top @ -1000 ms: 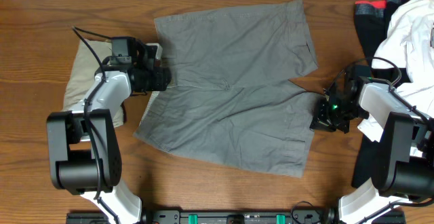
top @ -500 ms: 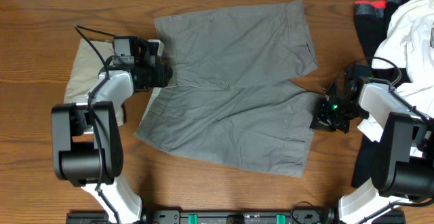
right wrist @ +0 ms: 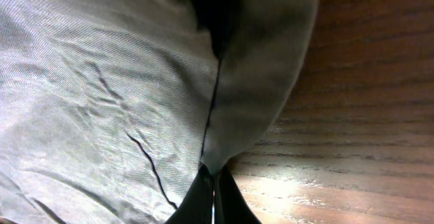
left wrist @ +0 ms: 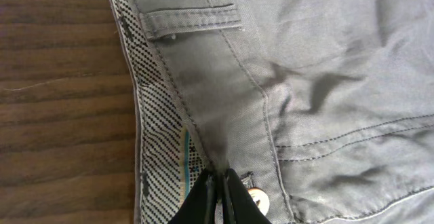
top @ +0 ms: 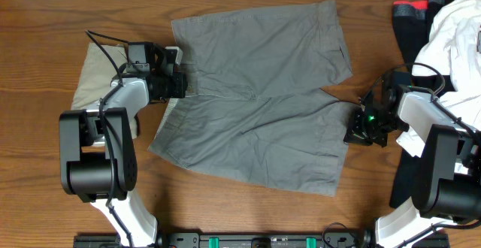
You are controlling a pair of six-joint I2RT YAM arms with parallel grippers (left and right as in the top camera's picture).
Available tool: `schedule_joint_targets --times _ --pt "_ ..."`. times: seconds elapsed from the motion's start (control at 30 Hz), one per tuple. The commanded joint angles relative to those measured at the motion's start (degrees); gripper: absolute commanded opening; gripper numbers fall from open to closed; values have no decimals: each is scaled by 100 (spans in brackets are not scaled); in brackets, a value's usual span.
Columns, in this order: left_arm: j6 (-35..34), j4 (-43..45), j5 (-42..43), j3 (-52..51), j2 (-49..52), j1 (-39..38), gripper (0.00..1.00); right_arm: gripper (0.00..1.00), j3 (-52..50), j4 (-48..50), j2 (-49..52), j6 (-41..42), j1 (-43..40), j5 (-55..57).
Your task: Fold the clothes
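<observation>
The grey shorts lie spread flat on the table, waistband to the left, legs to the right. My left gripper is shut on the waistband by the button; the left wrist view shows the jaws pinching the checked inner band of the grey shorts. My right gripper is shut on the hem corner of the near leg; the right wrist view shows the jaws closed on the fabric edge of the grey shorts. The folded khaki-beige shorts lie at the left, partly under my left arm.
A pile of white cloth and a dark garment with a red band lie at the right edge, next to my right arm. Bare wooden table shows in front of the grey shorts.
My left gripper has shifted slightly toward the back right along the waistband. The grey shorts and my right arm have not visibly moved.
</observation>
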Motion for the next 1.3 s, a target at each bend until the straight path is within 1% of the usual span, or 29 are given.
schedule_joint_targets --times 0.0,0.1,0.23,0.37,0.53,0.7,0.73,0.77,0.8,0.83,0.9,0.97,1.03,1.17,1.27 --pt "-55 -39 118 -57 -380 11 6 1 -168 131 160 87 48 658" --pt "-57 -103 -107 -55 -597 42 6 1 -168 131 160 114 48 658" --pt "-79 -219 -748 -55 -739 74 6 1 -168 131 160 127 48 658" --pt "-70 -236 -833 -55 -710 72 6 1 -168 138 160 127 48 660" --pt "-46 -302 -1598 -55 -625 72 6 1 -170 129 160 127 48 680" --pt "15 -367 -1609 -55 -564 72 7 1 -168 133 160 216 48 743" --pt "13 -387 -1609 -55 -562 72 16 1 -168 136 160 216 48 748" --pt "13 -407 -1611 -55 -562 72 34 2 -168 133 160 216 48 752" --pt "13 -422 -1613 -55 -564 74 46 5 -170 131 160 216 48 752" --pt "7 -437 -1641 -55 -564 76 48 9 -168 131 160 216 48 765" --pt "-79 -503 -1749 -52 -573 79 50 15 -168 136 160 216 42 765" --pt "-216 -643 -1755 -52 -625 79 54 28 -168 155 160 280 22 765" --pt "-251 -811 -1753 -52 -723 79 56 35 -166 208 157 367 -33 763" --pt "-249 -1235 -1755 -52 -1075 79 59 41 -7 195 92 407 -264 750" --pt "-286 -1604 -1755 -52 -1432 79 61 43 195 157 -157 404 -520 743"
